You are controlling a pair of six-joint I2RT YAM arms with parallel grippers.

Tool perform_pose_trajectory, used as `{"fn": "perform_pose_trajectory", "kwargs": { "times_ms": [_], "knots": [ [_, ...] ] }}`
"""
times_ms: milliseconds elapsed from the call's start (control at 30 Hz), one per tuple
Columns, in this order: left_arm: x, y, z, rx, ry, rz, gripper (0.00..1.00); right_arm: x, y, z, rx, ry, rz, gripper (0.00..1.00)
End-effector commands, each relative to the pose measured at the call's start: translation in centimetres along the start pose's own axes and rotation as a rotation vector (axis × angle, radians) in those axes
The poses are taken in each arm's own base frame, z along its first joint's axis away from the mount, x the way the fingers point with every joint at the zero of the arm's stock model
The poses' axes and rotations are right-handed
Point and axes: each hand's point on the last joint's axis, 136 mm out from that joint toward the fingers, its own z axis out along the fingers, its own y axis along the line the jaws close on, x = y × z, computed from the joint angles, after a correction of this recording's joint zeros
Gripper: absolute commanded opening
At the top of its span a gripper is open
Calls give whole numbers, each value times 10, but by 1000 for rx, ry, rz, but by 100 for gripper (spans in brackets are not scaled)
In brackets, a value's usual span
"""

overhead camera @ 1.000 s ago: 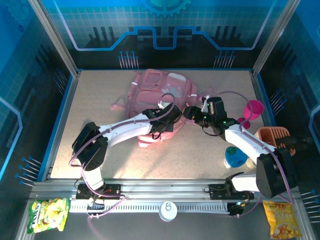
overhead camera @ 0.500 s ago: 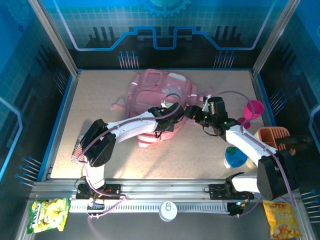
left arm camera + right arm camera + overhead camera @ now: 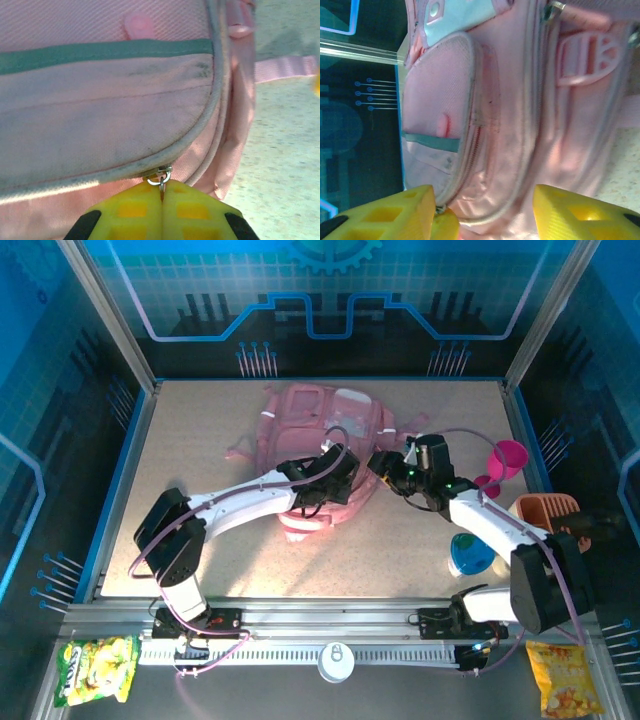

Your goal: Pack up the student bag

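The student bag point(image 3: 320, 425), a soft pink backpack with pale trim and a teal band, lies flat at the middle back of the table. At its near right edge my left gripper point(image 3: 345, 480) is shut on the small metal zip pull point(image 3: 162, 177) under the front pocket's piped seam. In the left wrist view the yellow fingertips point(image 3: 135, 210) meet at the left gripper point(image 3: 162, 197) with the pull's ring pinched between them. My right gripper point(image 3: 380, 465) is just right of it at the bag's side. In its wrist view the right gripper point(image 3: 480, 210) stands open, and the bag's side point(image 3: 510, 125) lies between the jaws.
A magenta goblet cup point(image 3: 508, 460) and an orange basket point(image 3: 545, 512) stand at the right edge, with a blue round item point(image 3: 470, 555) nearer. Snack packets point(image 3: 97, 668) point(image 3: 565, 678) lie on the front rail. The table's back left corner is bare.
My left gripper has closed on the zip pull and drawn back slightly with the bag's edge. The right gripper's jaws have narrowed somewhat beside it.
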Motion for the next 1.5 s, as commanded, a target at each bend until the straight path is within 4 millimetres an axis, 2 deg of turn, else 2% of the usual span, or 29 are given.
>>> {"fn": "perform_pose_trajectory", "kwargs": {
  "times_ms": [0,267,567,700,867,1033,1200,1333,1467],
  "knots": [
    [-7,-39,-11,192,-16,37,0,-4,24,5,-73,41,62,53],
    [-8,-50,-5,233,-2,54,0,7,14,23,-35,98,91,51],
    [-3,-46,-5,224,12,85,0,7,13,38,-44,116,60,26],
    [2,-23,-7,190,36,75,0,-3,4,32,7,60,21,18],
    [19,27,-13,151,83,39,0,-18,-10,20,56,6,8,16],
    [39,76,-17,164,118,-85,0,-21,-17,18,81,0,-6,16],
    [43,116,-20,116,103,-162,0,-27,-26,16,103,-14,-6,16],
    [36,130,-20,112,60,-214,0,-35,-31,12,123,-32,-15,15],
    [29,116,-17,208,40,-216,0,-35,-30,8,115,-35,-10,17]
  ]
}}
